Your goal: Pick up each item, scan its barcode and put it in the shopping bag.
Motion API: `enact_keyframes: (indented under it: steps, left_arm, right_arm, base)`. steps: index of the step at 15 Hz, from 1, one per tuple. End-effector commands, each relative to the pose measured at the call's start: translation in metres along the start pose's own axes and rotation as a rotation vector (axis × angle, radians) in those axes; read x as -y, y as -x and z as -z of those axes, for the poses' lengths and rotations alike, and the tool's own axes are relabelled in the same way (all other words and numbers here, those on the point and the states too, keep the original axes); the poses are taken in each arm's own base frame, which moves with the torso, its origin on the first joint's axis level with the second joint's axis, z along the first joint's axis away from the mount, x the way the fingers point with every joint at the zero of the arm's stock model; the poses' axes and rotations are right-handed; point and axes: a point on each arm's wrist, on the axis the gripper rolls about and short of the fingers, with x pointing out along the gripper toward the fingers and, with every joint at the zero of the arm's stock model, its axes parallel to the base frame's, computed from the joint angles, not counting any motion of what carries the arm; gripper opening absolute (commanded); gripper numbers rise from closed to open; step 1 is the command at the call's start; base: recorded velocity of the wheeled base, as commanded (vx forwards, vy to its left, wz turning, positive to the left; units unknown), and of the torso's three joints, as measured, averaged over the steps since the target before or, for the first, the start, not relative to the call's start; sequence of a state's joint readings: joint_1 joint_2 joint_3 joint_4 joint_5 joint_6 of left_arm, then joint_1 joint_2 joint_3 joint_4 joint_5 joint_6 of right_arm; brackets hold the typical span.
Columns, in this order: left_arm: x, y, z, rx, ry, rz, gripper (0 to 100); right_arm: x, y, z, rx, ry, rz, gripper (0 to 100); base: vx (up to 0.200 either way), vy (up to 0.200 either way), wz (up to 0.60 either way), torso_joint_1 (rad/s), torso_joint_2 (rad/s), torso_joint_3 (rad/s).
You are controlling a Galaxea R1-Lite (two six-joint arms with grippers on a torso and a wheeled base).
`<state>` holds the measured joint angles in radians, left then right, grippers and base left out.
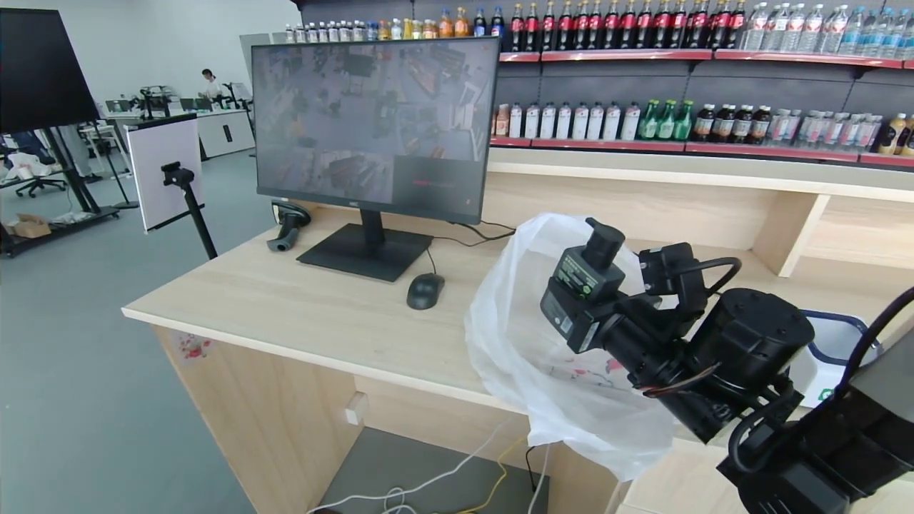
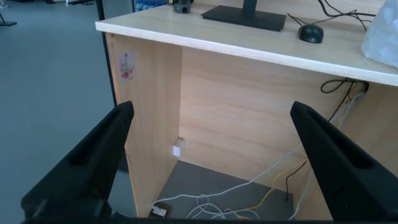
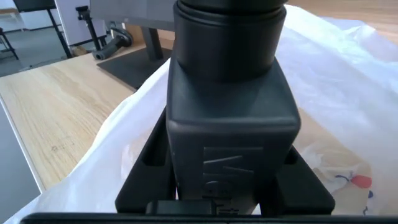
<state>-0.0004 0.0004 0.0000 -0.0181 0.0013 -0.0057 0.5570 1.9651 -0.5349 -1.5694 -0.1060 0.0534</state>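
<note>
Mock shop: drink shelves [image 1: 685,78], checkout counter [image 1: 300,307], barcode scanner [image 1: 288,225], monitor [image 1: 375,125].

Shopping bag [image 1: 521,343] translucent white, red floral print; counter [image 1: 300,300] pale wood grain; mouse [image 1: 425,290] and bottle [image 1: 575,289] black

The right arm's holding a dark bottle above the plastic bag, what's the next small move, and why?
Probably lower the right claw slightly into the bag, then open it. The bottle is gripped just above the bag's open mouth, so a short drop should land it inside.
</note>
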Motion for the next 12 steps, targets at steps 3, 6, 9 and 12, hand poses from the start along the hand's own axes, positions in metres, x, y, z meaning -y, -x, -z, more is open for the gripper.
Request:
enact_keyframes:
  steps: [3,6,9,12]
  left_arm:
    - [0.000,0.000,0.000,0.001,0.000,-0.001,100]
    - [0.000,0.000,0.000,0.001,0.000,-0.001,100]
    - [0.000,0.000,0.000,0.002,0.000,-0.001,100]
    - [0.000,0.000,0.000,0.002,0.000,-0.001,100]
  right_arm:
    - [-0.006,-0.007,0.020,-0.051,0.003,-0.017,0]
    - [-0.007,-0.008,0.041,-0.118,0.009,-0.018,0]
    - [-0.016,-0.006,0.046,-0.137,0.008,-0.048,0]
    - [-0.016,-0.005,0.049,-0.146,0.008,-0.046,0]
  base:
    - [0.000,0.000,0.00,0.000,0.00,0.000]
    - [0.000,0.000,0.00,0.000,0.00,0.000]
    - [0.000,0.000,0.00,0.000,0.00,0.000]
    - [0.000,0.000,0.00,0.000,0.00,0.000]
